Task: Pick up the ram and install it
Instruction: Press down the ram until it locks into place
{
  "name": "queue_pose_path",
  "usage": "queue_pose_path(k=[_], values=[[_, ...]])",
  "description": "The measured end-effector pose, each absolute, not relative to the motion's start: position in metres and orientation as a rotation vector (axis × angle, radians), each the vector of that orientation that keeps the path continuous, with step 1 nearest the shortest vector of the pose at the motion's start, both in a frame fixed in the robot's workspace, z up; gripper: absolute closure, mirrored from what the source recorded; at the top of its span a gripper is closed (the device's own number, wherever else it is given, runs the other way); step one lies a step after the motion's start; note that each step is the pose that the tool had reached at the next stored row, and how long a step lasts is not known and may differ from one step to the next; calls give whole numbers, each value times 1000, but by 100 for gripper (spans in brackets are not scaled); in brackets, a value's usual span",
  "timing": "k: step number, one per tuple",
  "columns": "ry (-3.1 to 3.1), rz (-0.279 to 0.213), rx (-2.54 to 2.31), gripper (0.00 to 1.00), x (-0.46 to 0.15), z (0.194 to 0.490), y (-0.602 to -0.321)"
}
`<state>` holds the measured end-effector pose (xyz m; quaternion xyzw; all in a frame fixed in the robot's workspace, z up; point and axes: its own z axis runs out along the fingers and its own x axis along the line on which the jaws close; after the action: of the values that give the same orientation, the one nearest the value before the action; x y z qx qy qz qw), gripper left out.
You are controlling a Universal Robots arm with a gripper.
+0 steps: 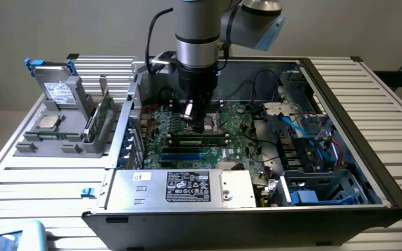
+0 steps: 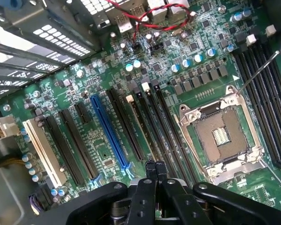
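We see the arm as silver-grey tubes with a blue-capped joint, a black cable along it, and a black gripper with screwed linkages.

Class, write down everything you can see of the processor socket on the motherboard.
The processor socket is a square frame of silver metal set on the green motherboard, between two banks of long black slots. It is empty: its tan contact field lies bare, with a small pale grid at the centre. A thin wire lever rises at a slant from one corner. Nothing touches it.
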<state>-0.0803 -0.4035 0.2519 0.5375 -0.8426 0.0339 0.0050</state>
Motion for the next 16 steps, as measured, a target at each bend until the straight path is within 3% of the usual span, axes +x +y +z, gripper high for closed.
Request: queue_pose_path(k=[16], values=[[-2823, 102, 1332, 89, -80, 252, -403]])
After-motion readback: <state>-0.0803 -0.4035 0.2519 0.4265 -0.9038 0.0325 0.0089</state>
